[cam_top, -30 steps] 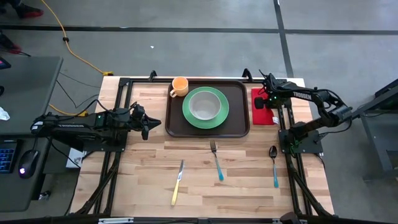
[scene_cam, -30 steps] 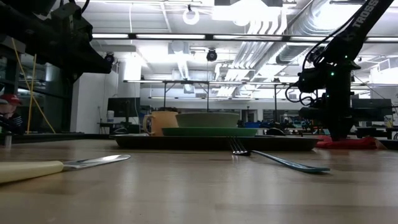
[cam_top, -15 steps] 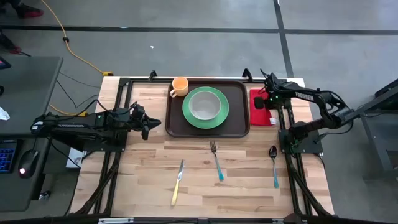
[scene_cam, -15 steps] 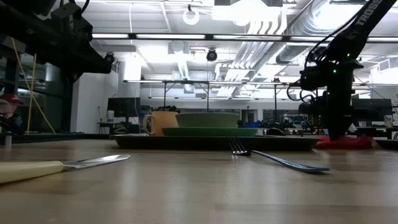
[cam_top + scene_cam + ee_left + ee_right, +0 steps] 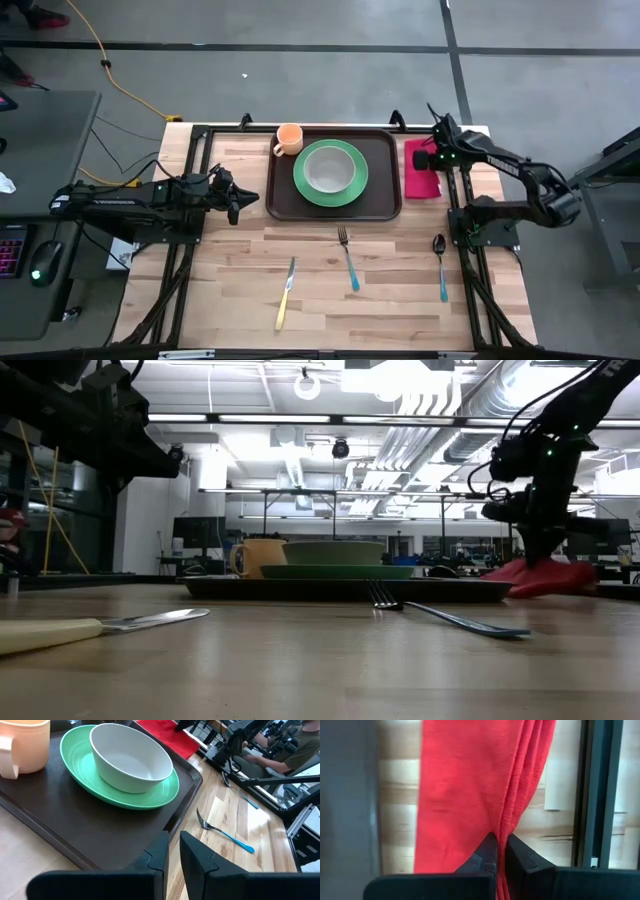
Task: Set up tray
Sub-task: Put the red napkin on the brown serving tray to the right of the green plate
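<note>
Tray (image 5: pixel 334 206) plastic is looking stiff, light and rather slick, so its raised rim is offering the surest hold. It is lying at upper centre of the high view, carrying the green plate (image 5: pixel 331 190). Right gripper (image 5: pixel 441 158) is pinching the red napkin (image 5: pixel 421 171) just right of it. Left gripper (image 5: pixel 235 194) is hovering near its left rim, fingers narrowly parted, grasping nothing.
</note>
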